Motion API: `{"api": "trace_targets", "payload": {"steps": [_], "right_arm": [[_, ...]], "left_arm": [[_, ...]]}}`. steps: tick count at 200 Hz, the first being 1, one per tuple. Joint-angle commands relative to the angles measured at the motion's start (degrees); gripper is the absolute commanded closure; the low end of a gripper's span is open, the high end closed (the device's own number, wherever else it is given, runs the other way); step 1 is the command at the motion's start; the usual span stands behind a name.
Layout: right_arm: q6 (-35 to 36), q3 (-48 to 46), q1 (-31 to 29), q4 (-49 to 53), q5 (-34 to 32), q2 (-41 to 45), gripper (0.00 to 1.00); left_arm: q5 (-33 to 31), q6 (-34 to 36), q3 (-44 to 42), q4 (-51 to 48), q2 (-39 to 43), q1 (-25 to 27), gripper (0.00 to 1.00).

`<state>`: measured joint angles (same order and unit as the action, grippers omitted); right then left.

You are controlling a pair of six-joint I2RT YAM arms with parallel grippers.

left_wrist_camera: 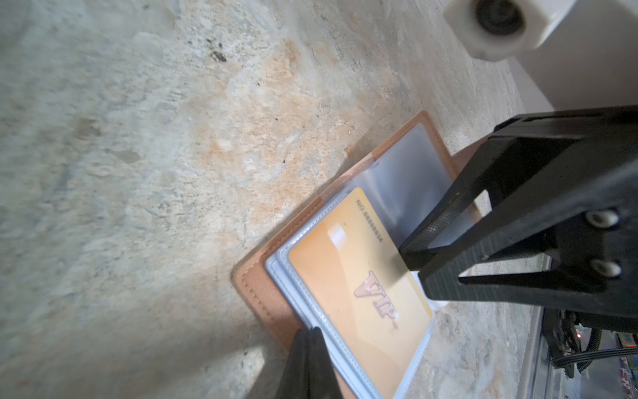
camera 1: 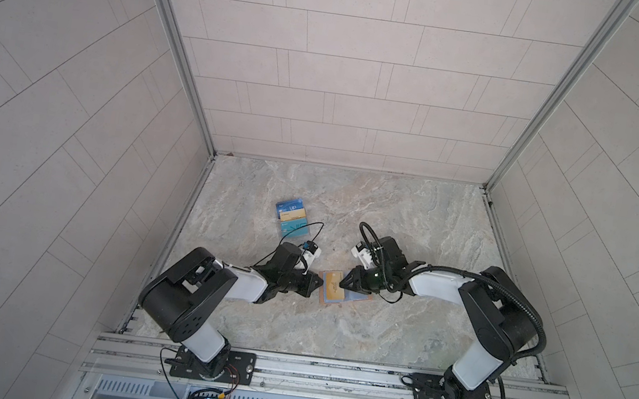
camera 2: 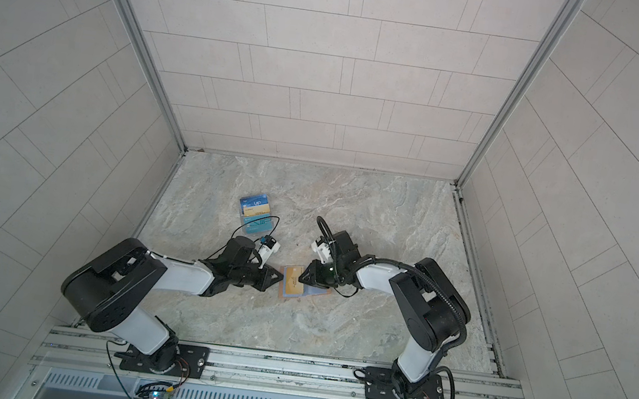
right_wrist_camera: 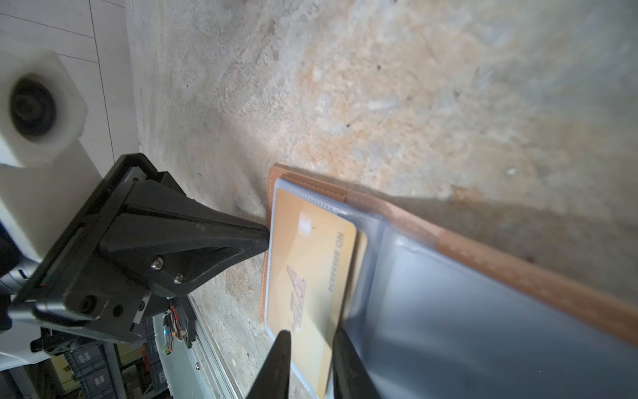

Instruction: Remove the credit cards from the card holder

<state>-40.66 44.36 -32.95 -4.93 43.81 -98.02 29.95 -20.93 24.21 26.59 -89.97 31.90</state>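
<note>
On the marble table, front-centre between the two arms, the card holder lies folded open and flat, tan leather rim down, clear sleeves up. The gold card sits on the left-hand page, VIP print up, with its inner end sticking out of its sleeve towards the fold. Left gripper: jaws fully closed, nothing between them, and the tip is pushed against the holder's left edge; the right wrist view shows the point touching the leather border. Right gripper: jaws a narrow gap apart, tips down at the card's inner edge. The right wrist view shows card face between the two fingers. The left wrist view shows the tip meeting the card's edge. Can't tell whether it's pinching or only pressing. Pose: both arms rise from the front rail, elbows out, forearms low and angled inward, so the grippers face each other nearly tip to tip across the left page. A pile of cards, blue, gold and teal, lies well apart behind the left gripper, clear of both arms.
</note>
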Motion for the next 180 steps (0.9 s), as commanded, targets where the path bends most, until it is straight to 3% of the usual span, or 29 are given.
{"api": "trace_targets", "payload": {"steps": [1,109,180], "right_arm": [[-1.6,-0.6,-0.1,-3.8,2.3,-0.6,0.75],[-7.8,-0.7,0.0,-10.6,3.3,-7.0,0.78],[1.7,1.3,-0.1,5.9,-7.8,-0.7,0.76]], "left_arm": [[-1.4,0.9,0.2,-2.9,0.0,0.1,1.0],[-1.2,0.9,0.1,-2.5,-0.4,0.1,1.0],[-1.6,1.0,0.0,-2.6,-0.4,0.1,1.0]]}}
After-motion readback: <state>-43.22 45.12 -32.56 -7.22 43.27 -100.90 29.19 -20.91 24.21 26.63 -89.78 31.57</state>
